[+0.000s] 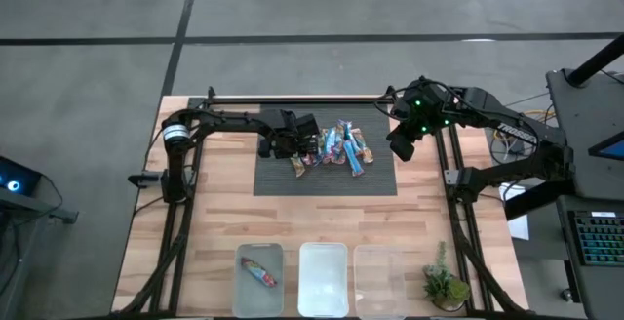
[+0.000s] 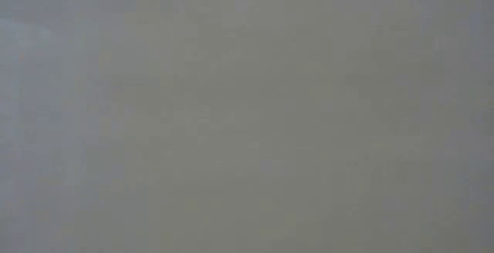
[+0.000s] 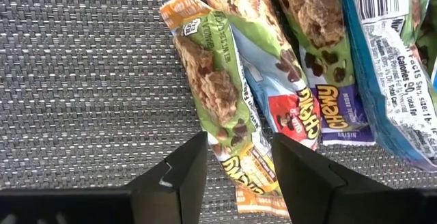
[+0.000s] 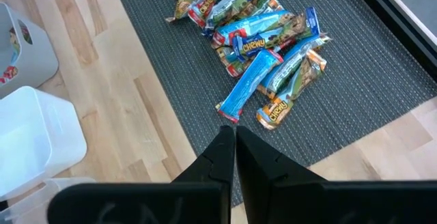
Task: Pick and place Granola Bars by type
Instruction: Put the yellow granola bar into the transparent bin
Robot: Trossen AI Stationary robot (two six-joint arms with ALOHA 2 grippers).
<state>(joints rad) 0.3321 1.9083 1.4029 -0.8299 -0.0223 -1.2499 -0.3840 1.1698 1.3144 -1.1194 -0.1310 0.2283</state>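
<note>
On woven dark mat [image 3: 89, 80]: left gripper [image 3: 239, 166] fingers apart astride crinkly orange-ended bar [image 3: 218, 94].

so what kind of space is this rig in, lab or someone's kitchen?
Looks like a robotics lab or workshop, not a kitchen. The wooden table stands on a bare grey floor with taped lines, a keyboard and loose cables sit beside it, and clear sorting bins line its near edge.

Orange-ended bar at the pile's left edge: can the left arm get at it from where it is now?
Probably yes. The left tool is open, its fingers straddling the orange-ended bar on the dark mat. Bare mat lies on one side, but a neighbouring bar crowds the other and may get caught.
</note>
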